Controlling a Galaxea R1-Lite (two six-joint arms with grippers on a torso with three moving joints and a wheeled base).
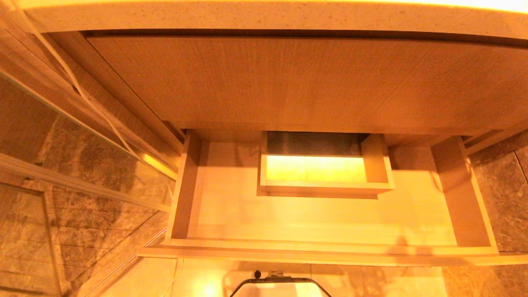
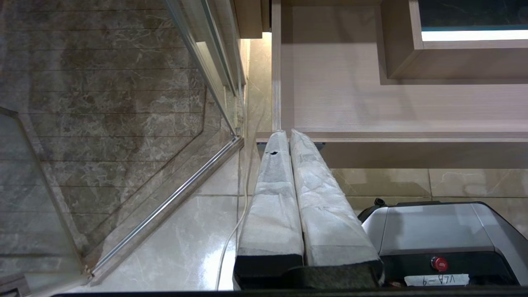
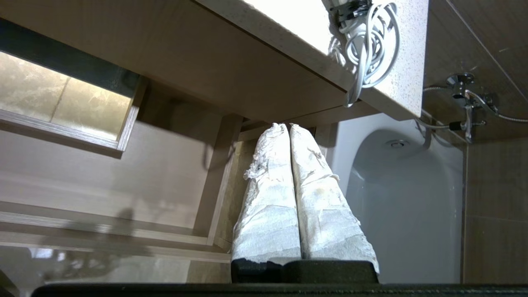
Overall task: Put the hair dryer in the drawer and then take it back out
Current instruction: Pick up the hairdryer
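The drawer (image 1: 321,247) stands pulled out under the counter, wide and shallow, in light wood grain. Its floor is bare around a boxed cutout (image 1: 326,187). A bundle of coiled white cord (image 3: 367,37) hangs over the counter's edge in the right wrist view; I cannot make out the hair dryer's body. My right gripper (image 3: 286,125) is shut and empty, beside the drawer's right side wall (image 3: 218,181). My left gripper (image 2: 286,133) is shut and empty, at the front left corner of the drawer (image 2: 371,107). Neither gripper shows in the head view.
A taller wood panel (image 1: 288,78) and the speckled countertop (image 1: 264,16) sit above the drawer. A glass shower partition (image 2: 103,123) stands to the left, with a white cable (image 2: 231,231) on the tiles. A bathtub (image 3: 404,198) and tap (image 3: 462,82) lie to the right. My base (image 2: 433,231) is just before the drawer.
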